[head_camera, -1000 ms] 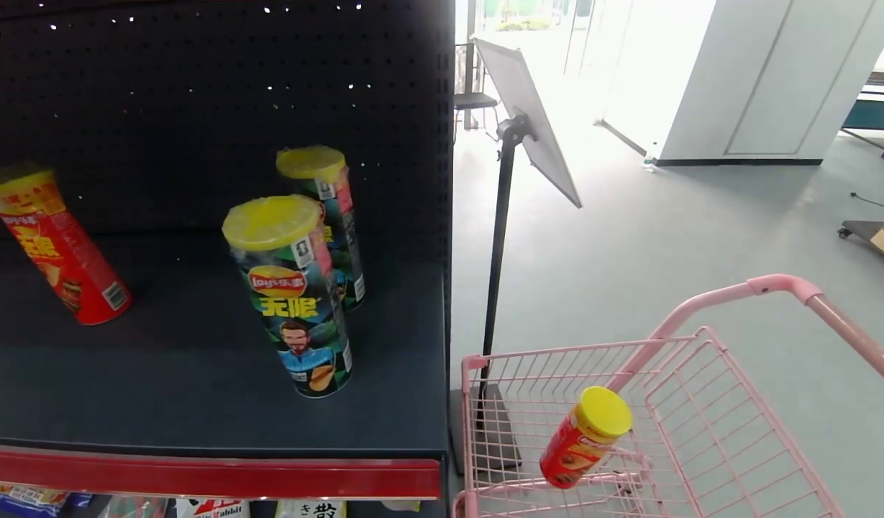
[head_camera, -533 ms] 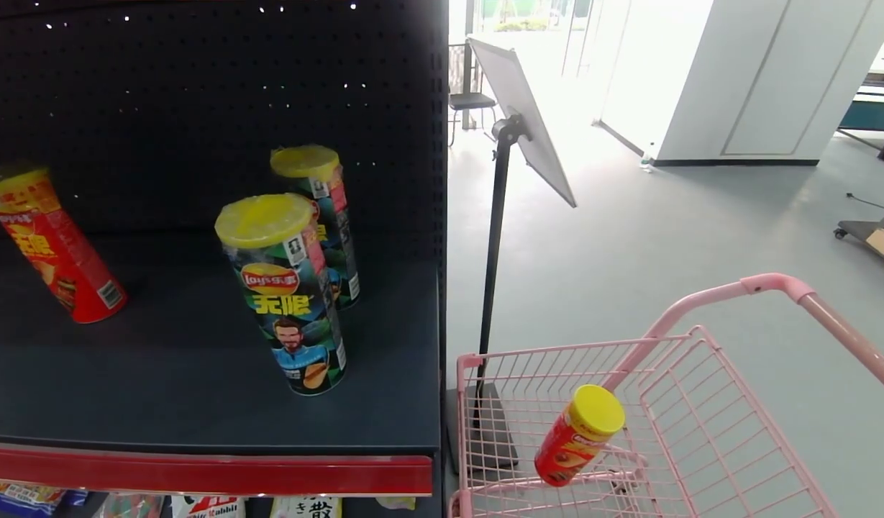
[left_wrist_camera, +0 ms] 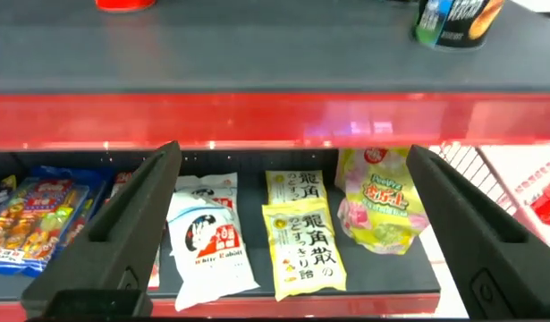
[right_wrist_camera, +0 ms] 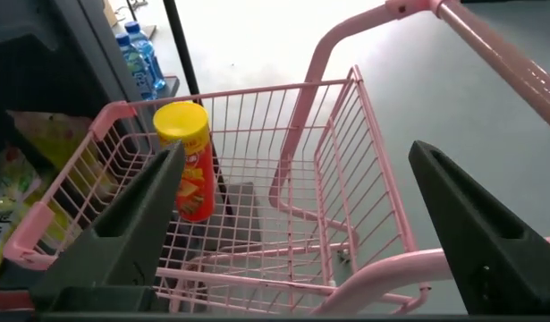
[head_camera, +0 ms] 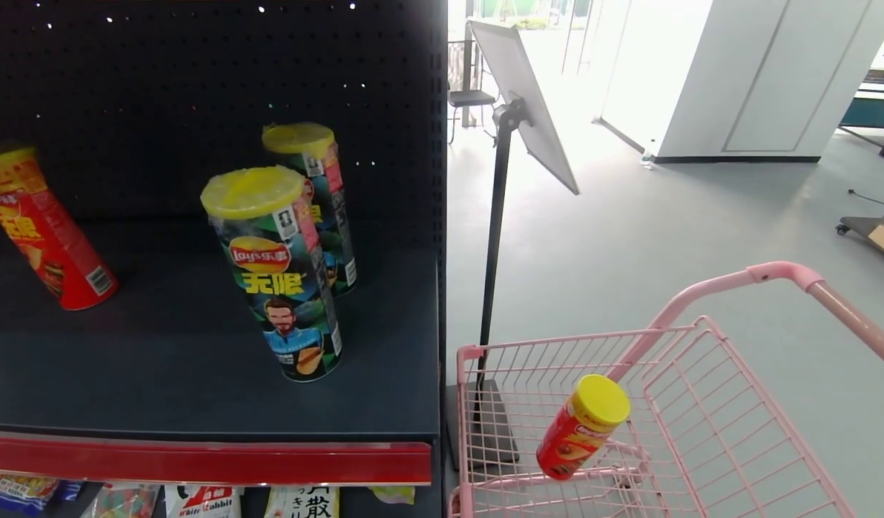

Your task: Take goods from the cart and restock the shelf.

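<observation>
Yellow characters and a logo mark the can (head_camera: pixel 276 280).

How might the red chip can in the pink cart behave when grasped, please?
The red cylindrical chip can looks rigid, probably light. Its smooth wall may slip or roll. Tall and narrow in the pink wire cart, it could tip.

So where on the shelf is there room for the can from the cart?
The biggest bare patch on the shelf lies between the red can at the left and the front green can. The strip along the red front edge is bare too. It's crowded where the back green can stands close behind it.
</observation>
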